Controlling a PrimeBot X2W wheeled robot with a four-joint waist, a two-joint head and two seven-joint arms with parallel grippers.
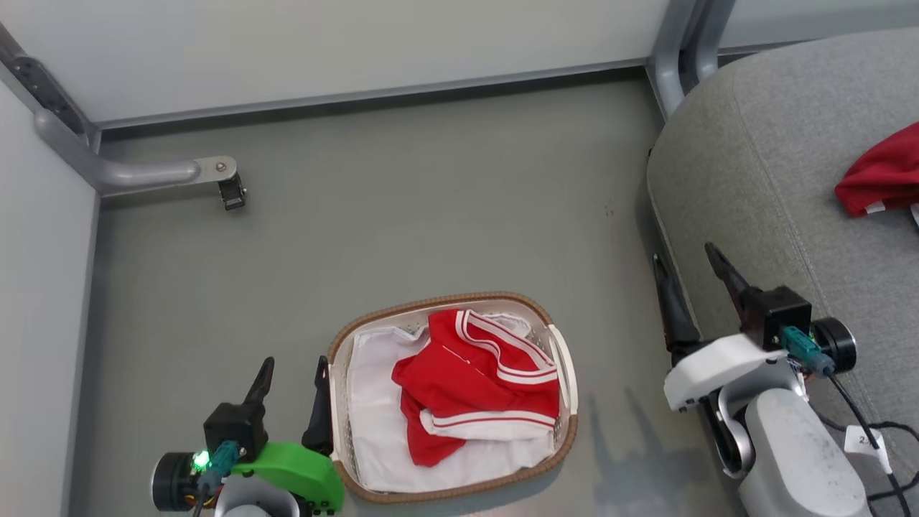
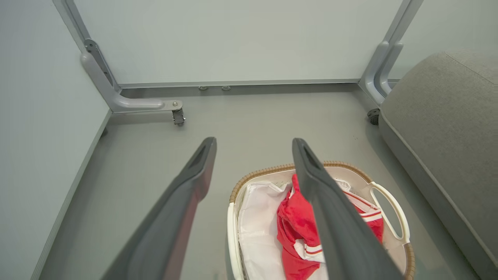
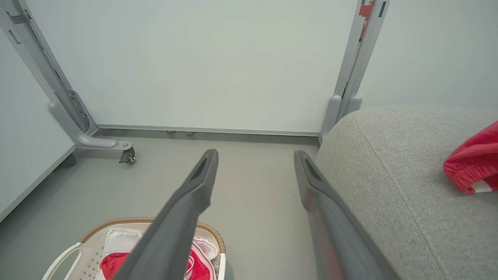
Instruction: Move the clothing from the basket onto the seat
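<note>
Red clothes lie in the basket at the bottom middle, one red piece is on the seat at the right, and both sets of jaws stand apart, empty.

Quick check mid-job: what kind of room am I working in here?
Probably a staged test bay rather than a real home: pale partition panels on grey wheeled metal feet wall in a smooth grey floor, where an upholstered seat and a laundry basket stand.
</note>
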